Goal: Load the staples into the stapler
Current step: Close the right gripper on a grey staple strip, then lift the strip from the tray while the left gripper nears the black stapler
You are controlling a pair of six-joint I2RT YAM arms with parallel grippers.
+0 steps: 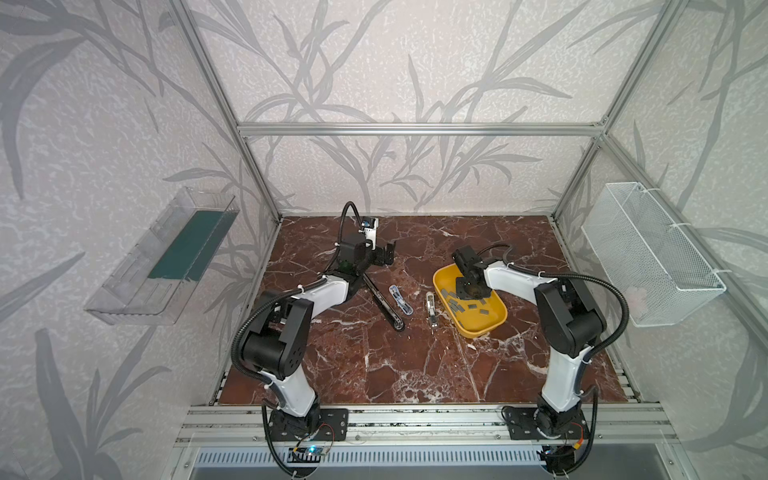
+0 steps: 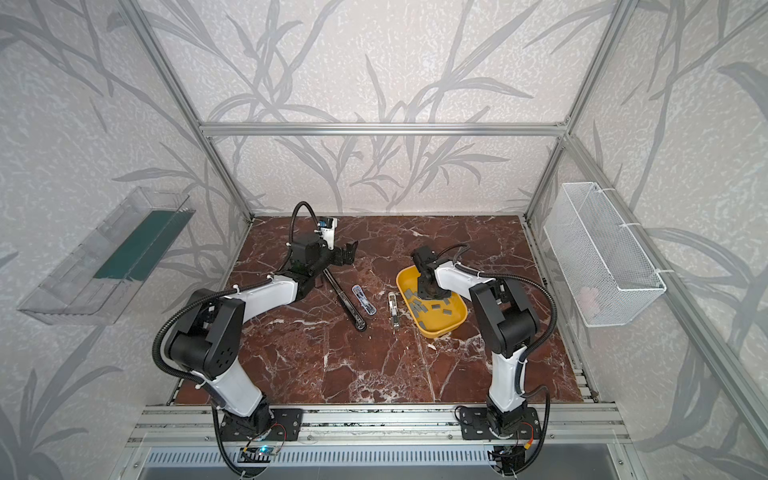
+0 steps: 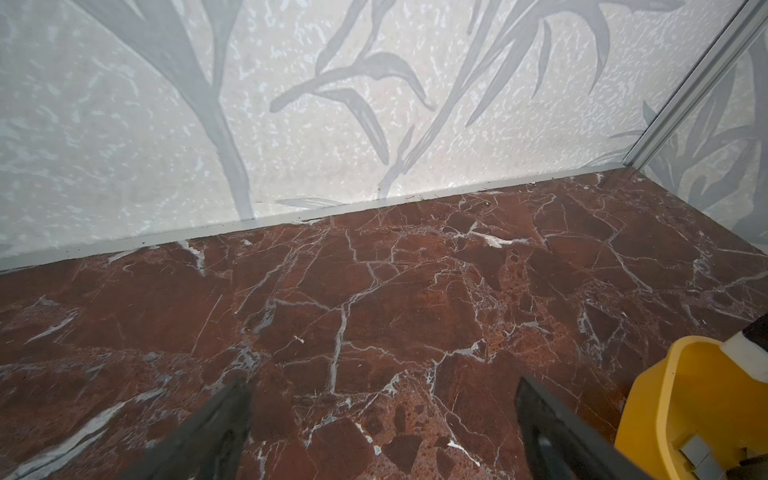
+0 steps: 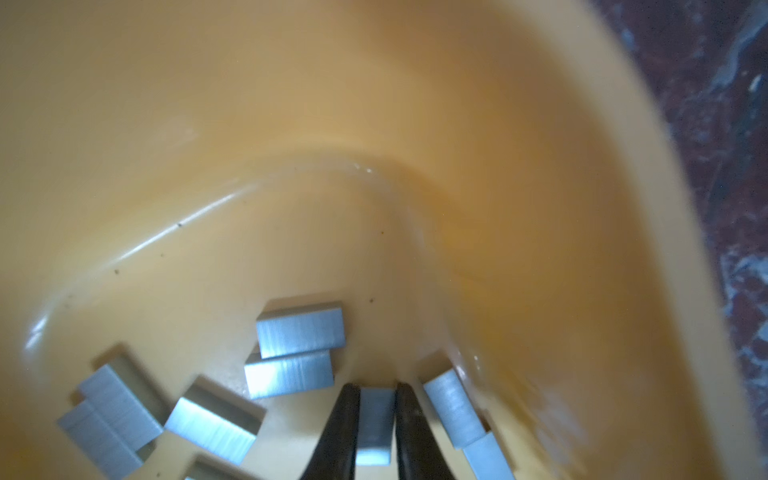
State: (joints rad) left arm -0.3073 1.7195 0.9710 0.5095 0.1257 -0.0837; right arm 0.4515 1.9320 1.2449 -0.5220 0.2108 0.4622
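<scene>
L arm (image 1: 328,291): elbow bent, forearm reaching twd the back, wrist roughly level. L gripper (image 3: 382,382) wide open, nothing btwn its fingers (image 3: 220,419). R arm (image 1: 513,276): elbow high, forearm reaching inward, wrist pitched steeply down. R gripper (image 4: 377,390) nearly closed, fingers (image 4: 340,419) pinching a staple strip (image 4: 375,432) from both sides.
</scene>
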